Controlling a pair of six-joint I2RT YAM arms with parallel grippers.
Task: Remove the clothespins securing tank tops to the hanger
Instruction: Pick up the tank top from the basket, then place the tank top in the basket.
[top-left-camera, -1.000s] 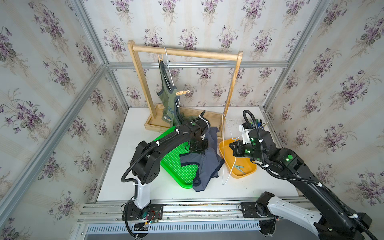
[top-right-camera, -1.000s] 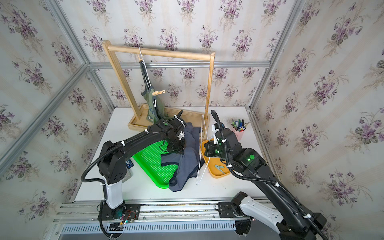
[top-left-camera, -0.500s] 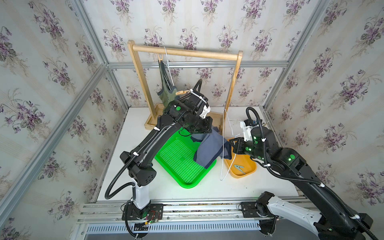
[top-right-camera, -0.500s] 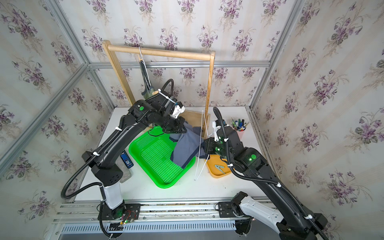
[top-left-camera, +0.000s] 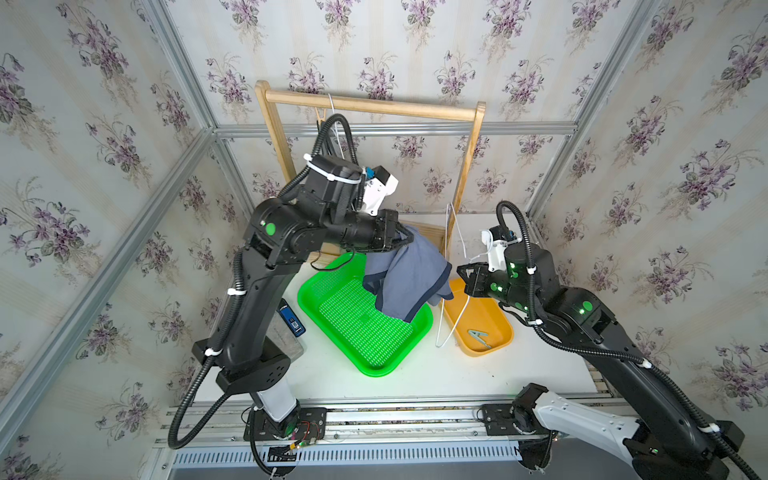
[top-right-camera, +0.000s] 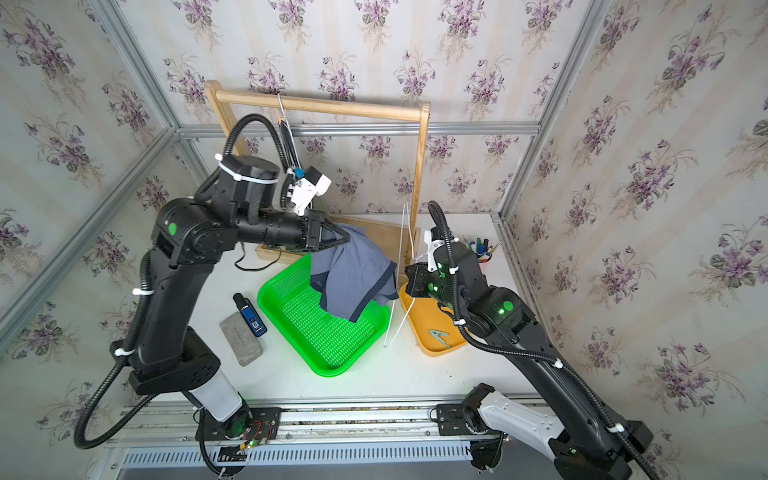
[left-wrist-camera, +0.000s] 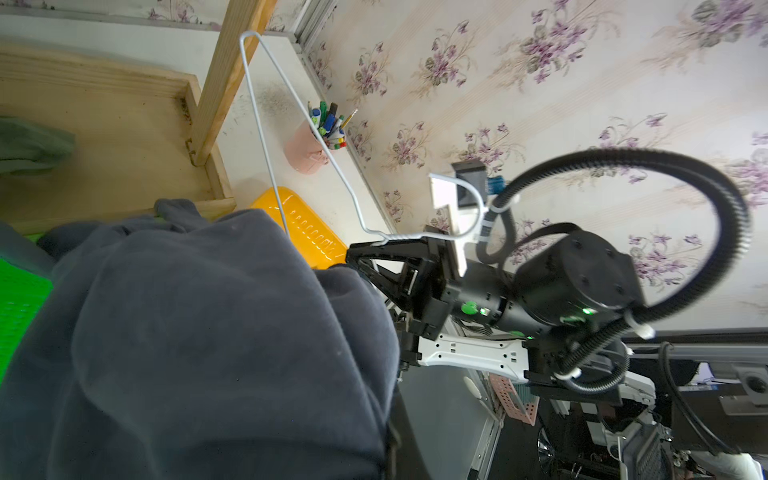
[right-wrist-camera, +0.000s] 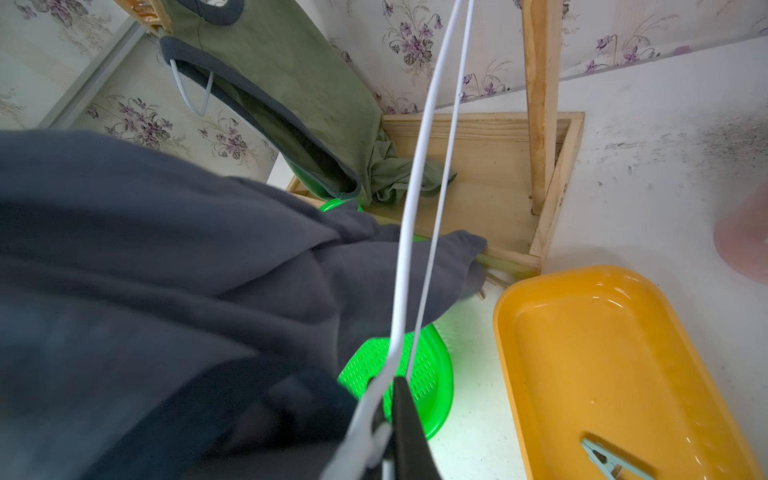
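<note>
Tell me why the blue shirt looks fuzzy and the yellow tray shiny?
Right wrist view: the navy tank top hangs too close to the lens, so it blurs; light glares off the yellow tray. Left wrist view: the top is soft too. Both top views: sharp, green tray glowing.
</note>
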